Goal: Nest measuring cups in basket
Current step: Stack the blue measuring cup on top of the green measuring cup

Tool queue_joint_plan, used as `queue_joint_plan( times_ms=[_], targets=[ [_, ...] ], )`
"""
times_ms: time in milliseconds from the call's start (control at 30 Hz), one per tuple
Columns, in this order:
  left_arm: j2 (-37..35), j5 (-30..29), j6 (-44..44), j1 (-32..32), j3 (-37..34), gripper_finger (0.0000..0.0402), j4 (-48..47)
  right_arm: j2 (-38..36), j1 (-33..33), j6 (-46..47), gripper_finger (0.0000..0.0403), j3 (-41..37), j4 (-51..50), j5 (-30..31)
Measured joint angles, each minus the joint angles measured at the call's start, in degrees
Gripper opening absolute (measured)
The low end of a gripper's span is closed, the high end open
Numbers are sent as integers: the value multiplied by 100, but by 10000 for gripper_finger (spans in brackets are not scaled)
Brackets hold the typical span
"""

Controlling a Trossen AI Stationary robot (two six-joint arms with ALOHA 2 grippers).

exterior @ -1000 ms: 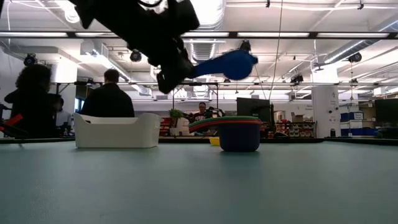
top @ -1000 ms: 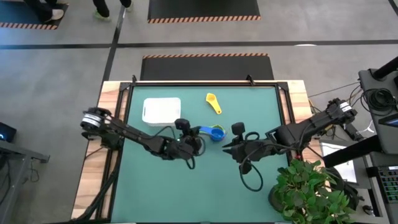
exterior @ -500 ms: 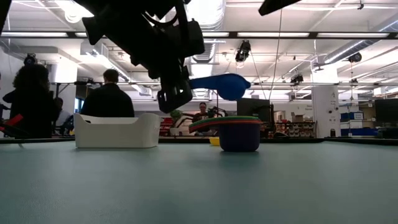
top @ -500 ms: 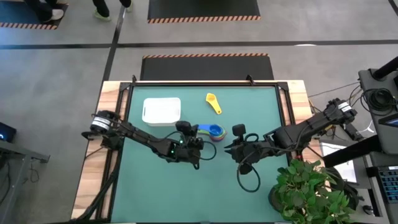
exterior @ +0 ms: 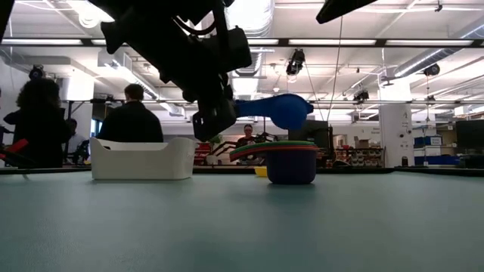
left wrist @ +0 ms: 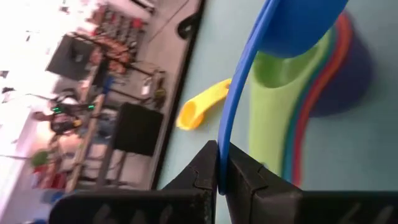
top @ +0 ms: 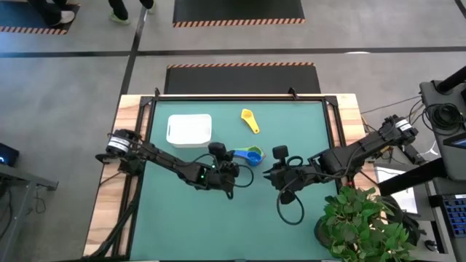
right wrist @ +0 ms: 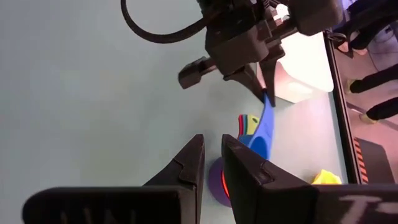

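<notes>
My left gripper (top: pixel 227 169) is shut on a blue measuring cup (exterior: pixel 283 109) and holds it just above a nested stack of cups (exterior: pixel 291 162). The stack stands on its base at mid-table, with a green cup (left wrist: pixel 273 106) innermost and red and purple ones outside it. A yellow cup (top: pixel 250 121) lies by itself toward the far edge. The white basket (top: pixel 189 129) sits far-left. My right gripper (top: pixel 277 175) waits to the right of the stack, its fingers a narrow gap apart, touching nothing. My left gripper pinches the blue cup's flat handle (left wrist: pixel 222 163) between its two fingers, near the free end. The fingers come in roughly level from the table's left and lie along the handle. The cup is lifted clear and about level, its bowl (exterior: pixel 287 110) over the stack.
People sit in the room beyond the far edge, behind the basket (exterior: pixel 142 159). A potted plant (top: pixel 364 222) stands at the table's near-right corner. Green mat stretches bare toward the near edge.
My left gripper has come down and tipped so that the blue cup, earlier raised with its bowl tilted upward, now hangs level and lower, close above the stack. It has kept hold of the handle. The stack and the yellow cup have stayed where they were.
</notes>
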Motion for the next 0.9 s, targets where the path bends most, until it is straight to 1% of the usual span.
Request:
queue_joint_plan(
  times_ms=[33, 200, 433, 633, 900],
  targets=[
    [0, 77, -7, 8, 0, 0, 5, 0, 0, 0, 43, 1, -2, 0],
    [0, 82, -9, 131, -1, 0, 8, 0, 0, -1, 43, 1, 1, 0],
    [2, 104, -263, 362, -2, 0, 2, 0, 0, -1, 43, 0, -2, 0],
    [2, 640, -336, 398, -4, 0, 4, 0, 0, -1, 43, 0, -2, 0],
    [4, 641, -414, 449, -8, 0, 4, 0, 0, -1, 43, -2, -4, 0]
  ],
)
